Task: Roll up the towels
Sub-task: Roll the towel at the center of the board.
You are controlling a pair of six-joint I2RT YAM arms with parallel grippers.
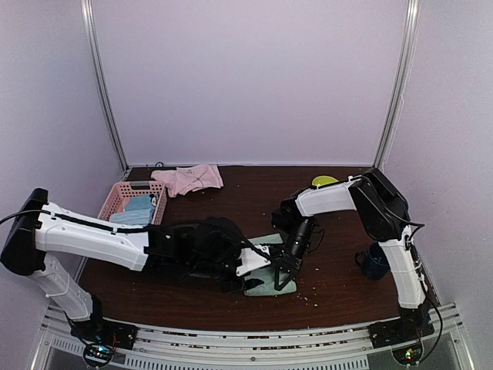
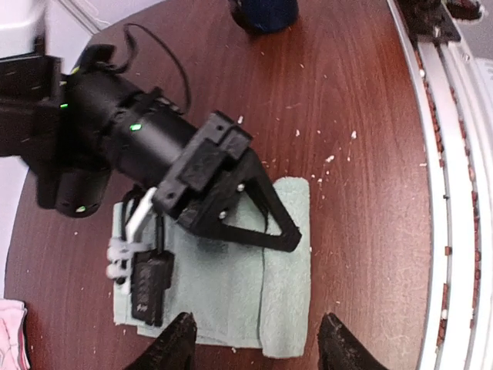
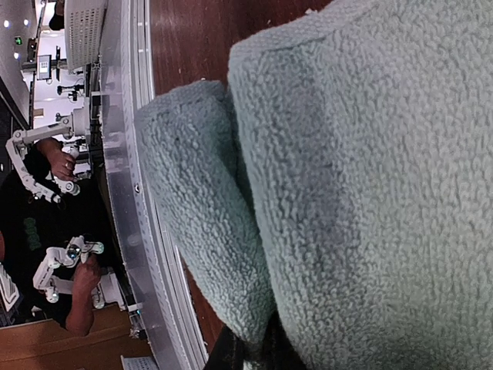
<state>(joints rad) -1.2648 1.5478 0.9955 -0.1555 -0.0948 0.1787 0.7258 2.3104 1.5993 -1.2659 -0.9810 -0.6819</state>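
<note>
- Sage green towel [image 2: 231, 285] lies front-centre on the counter [image 1: 339, 289], one side partly rolled. Pale pink towel [image 1: 189, 179] is at the back, unrolled.
- Left tool [image 2: 258, 343]: fingers apart at the roll's near end. The roll's long axis runs straight away from it.
- Right tool [image 2: 148, 297]: clamped on the sage green towel near the opposite side.

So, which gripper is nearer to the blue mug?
Right. The right gripper is on the green towel, between the blue mug and the left gripper, which is open at the towel's edge farthest from the mug.

The right hand [image 1: 283, 280] covers part of the sage green towel [image 1: 259, 290].
</note>
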